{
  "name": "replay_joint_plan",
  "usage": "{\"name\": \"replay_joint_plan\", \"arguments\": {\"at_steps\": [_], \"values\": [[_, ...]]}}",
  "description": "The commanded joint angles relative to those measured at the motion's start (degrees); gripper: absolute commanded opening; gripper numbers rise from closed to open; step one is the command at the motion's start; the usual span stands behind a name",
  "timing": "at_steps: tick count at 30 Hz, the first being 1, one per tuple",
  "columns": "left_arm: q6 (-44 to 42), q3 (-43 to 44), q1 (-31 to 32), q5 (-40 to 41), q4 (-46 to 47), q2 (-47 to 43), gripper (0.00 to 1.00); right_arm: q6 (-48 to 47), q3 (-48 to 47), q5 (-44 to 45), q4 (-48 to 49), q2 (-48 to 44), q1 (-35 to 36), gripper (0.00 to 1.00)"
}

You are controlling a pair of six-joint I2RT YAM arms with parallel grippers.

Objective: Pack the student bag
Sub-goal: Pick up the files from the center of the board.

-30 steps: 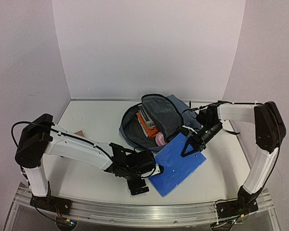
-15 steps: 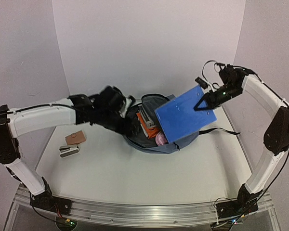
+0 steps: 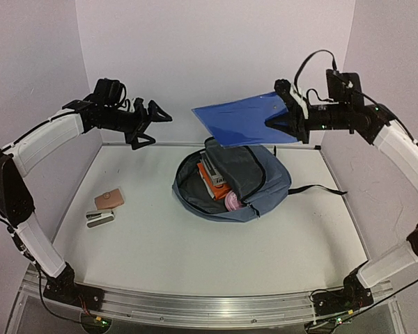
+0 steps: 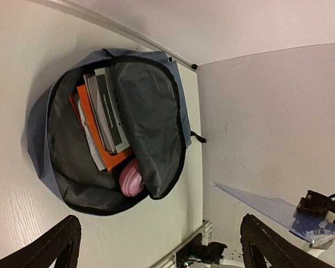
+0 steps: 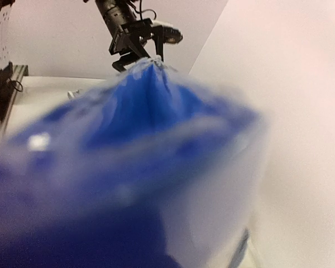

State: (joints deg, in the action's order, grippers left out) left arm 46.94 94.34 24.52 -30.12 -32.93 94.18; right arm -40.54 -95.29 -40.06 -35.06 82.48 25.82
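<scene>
Top external: student bag (image 3: pixel 272 182) unzipped, books (image 3: pixel 212 177) inside; right end effector (image 3: pixel 270 121) clamps blue folder (image 3: pixel 237 124); left end effector (image 3: pixel 159 131) fully spread, empty.

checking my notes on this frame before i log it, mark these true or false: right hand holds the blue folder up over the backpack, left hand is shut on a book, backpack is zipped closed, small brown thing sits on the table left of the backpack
1. The right hand holds the blue folder in the air above the backpack. True.
2. The left hand is shut on a book. False: it is open and empty, raised near the back wall.
3. The backpack is zipped closed. False: it lies open, with books and a pink item inside.
4. A small brown item lies on the table left of the backpack. True.
</scene>
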Motion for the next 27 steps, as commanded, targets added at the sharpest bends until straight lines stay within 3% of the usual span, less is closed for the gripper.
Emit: {"name": "replay_joint_plan", "arguments": {"at_steps": [1,6,11,17,27], "values": [[4.56,-2.89,-0.54,-16.48,6.13,-0.27,1.00,-15.09,12.52,4.08,23.71,-8.05,1.73,0.00],[9.92,-7.65,-0.58,-25.19,15.77,-1.32,0.98,-27.24,23.83,2.96,36.97,-11.75,3.86,0.00],[19.18,-12.79,-0.57,-29.74,28.49,-2.18,0.98,-34.82,26.59,0.94,40.41,-11.10,5.15,0.00],[25.97,-16.45,0.28,-33.29,37.42,-1.43,0.96,-40.70,29.60,-0.79,45.55,-10.12,6.22,0.00],[36.30,-20.80,2.13,-36.46,53.72,0.19,0.79,-45.37,30.66,-1.60,46.22,-8.21,7.65,0.00]]}}
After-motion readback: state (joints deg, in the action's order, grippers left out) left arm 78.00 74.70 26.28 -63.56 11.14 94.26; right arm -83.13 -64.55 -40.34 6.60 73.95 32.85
